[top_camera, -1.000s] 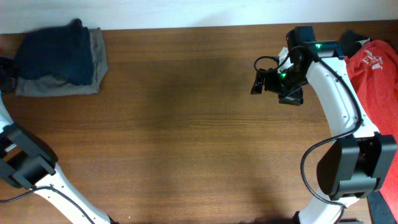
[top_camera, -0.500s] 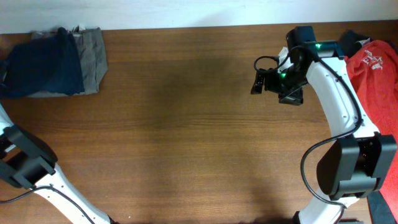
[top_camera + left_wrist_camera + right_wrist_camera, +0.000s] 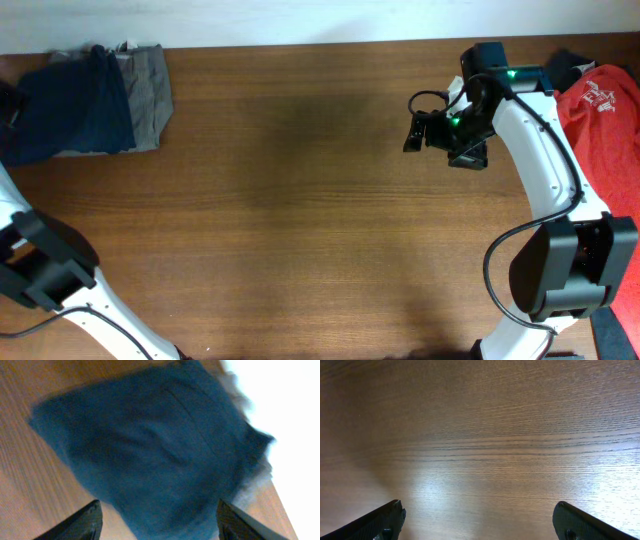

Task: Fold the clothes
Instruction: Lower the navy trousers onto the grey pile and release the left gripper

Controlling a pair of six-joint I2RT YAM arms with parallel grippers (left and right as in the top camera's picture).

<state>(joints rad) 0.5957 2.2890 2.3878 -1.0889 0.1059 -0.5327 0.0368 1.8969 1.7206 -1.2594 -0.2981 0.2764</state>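
Note:
The navy-blue shorts [image 3: 75,115] lie folded at the table's far left corner, on top of the grey shorts [image 3: 150,85]. In the left wrist view the navy shorts [image 3: 150,445] fill the frame, blurred, with a grey edge [image 3: 257,472] showing past them. My left gripper [image 3: 157,505] hangs open above them, its fingers wide apart and holding nothing. The red T-shirt [image 3: 605,130] with white print lies heaped at the right edge. My right gripper [image 3: 412,132] is open over bare wood [image 3: 480,435], left of the T-shirt.
The wooden table [image 3: 300,220] has its back edge against a white wall. A dark cloth [image 3: 565,65] sticks out behind the red T-shirt. The left arm's base [image 3: 40,270] stands at the front left, the right arm's base [image 3: 459,358] at the front right.
The left gripper opened and let go of the navy shorts, which settled flat on the grey shorts. It has risen up off the shorts. The right arm has not moved.

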